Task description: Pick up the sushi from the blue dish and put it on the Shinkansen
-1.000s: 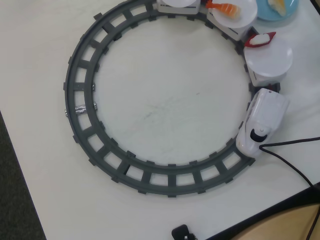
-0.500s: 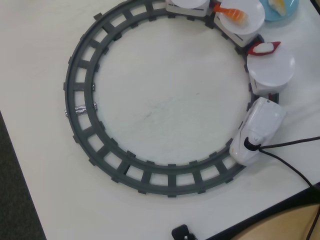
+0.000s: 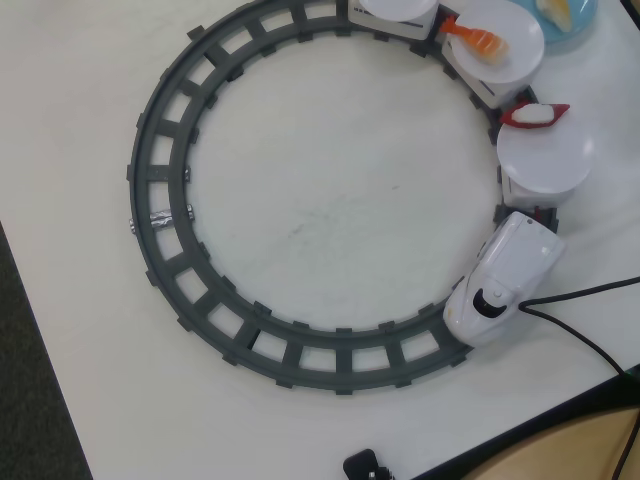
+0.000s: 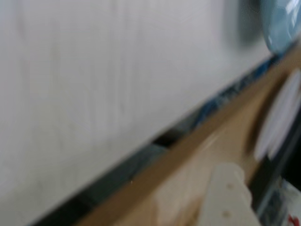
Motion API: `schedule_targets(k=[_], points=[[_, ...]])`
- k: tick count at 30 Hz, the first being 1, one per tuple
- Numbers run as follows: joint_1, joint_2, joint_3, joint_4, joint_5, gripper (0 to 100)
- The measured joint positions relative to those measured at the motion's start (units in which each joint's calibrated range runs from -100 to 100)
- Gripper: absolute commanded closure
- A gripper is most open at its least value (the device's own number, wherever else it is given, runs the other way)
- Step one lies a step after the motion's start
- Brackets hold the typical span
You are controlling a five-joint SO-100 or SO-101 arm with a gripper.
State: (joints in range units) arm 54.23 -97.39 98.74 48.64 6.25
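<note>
- Overhead view: the blue dish (image 3: 570,22) sits at the top right corner, cut off by the frame's top edge, just outside the grey ring track (image 3: 160,175). The sushi (image 3: 557,9), pale yellow-tan, lies on it, only partly in frame.
- The Shinkansen (image 3: 503,290) stands on the track's lower right curve, nose pointing down-left, black round spot on its top.
- Directly behind the Shinkansen, a car carries a round white plate (image 3: 545,160). A red-rimmed white piece (image 3: 535,115) sits at that plate's far rim, over the gap to the next car.
- The next white plate (image 3: 505,50) holds an orange tailed piece (image 3: 477,38) on its left part. A third plate (image 3: 398,8) is cut by the top edge; contents not visible.
- A black cable (image 3: 580,320) runs from beside the Shinkansen's nose off the right edge.
- The white table (image 3: 330,200) inside the ring is bare. Its edge runs diagonally at the lower right and along the left, dark floor beyond.
- A small black object (image 3: 365,466) at the bottom edge is too cut off to identify.
- Wrist view: heavily blurred. A pale blue curve (image 4: 282,23) at the top right looks like the dish rim, beside the table edge and a tan surface.
- A whitish gripper part (image 4: 228,197) enters from the bottom; whether the jaws are wide or closed cannot be told.
</note>
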Motion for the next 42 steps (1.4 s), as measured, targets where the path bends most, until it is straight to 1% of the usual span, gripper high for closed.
schedule_targets(k=[4,6,9,14,18,21,24,29,34,36,42], points=[[0.39,5.14,-2.25,-3.41,0.94,67],[1.73,10.27,-4.68,-6.65,1.05,67],[1.18,20.97,-10.54,-12.16,1.05,67],[1.97,43.12,-24.94,-16.97,1.05,67],[1.34,58.44,-38.45,-17.24,1.05,67],[0.95,67.28,-48.36,-17.24,2.35,67],[-1.02,75.28,-57.27,-17.24,5.75,67],[-2.68,86.15,-66.37,-17.24,13.12,67],[-6.93,93.47,-68.26,-17.06,22.48,67],[-7.96,95.66,-68.71,-15.22,25.73,67],[-12.84,97.77,-69.07,-8.92,33.20,67]])
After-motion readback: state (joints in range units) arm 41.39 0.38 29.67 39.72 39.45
